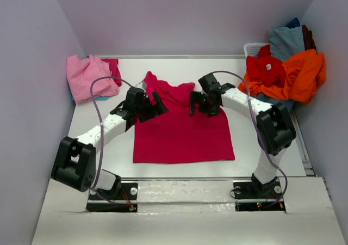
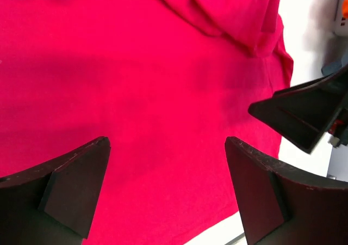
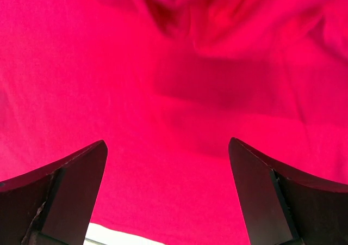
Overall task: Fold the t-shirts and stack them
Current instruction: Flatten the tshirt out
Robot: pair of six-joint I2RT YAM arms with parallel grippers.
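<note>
A crimson-magenta t-shirt (image 1: 182,133) lies spread in the middle of the white table, its lower part flat and its upper part bunched and folded over. My left gripper (image 1: 158,104) hovers over the shirt's upper left and is open, with only cloth (image 2: 136,81) below its fingers (image 2: 81,185). Over the shirt's upper right hangs my right gripper (image 1: 197,103), also open above the fabric (image 3: 163,92). Neither one holds anything. In the left wrist view my left gripper (image 2: 167,163) faces the right gripper's dark finger (image 2: 299,111). My right gripper (image 3: 167,163) shows wide in its own view.
A light pink t-shirt (image 1: 87,77) lies folded at the back left with a crimson one (image 1: 113,68) behind it. At the back right a white basket (image 1: 253,49) holds a heap of orange (image 1: 304,73), red (image 1: 265,69) and grey-blue (image 1: 285,41) shirts. Lilac walls close in three sides.
</note>
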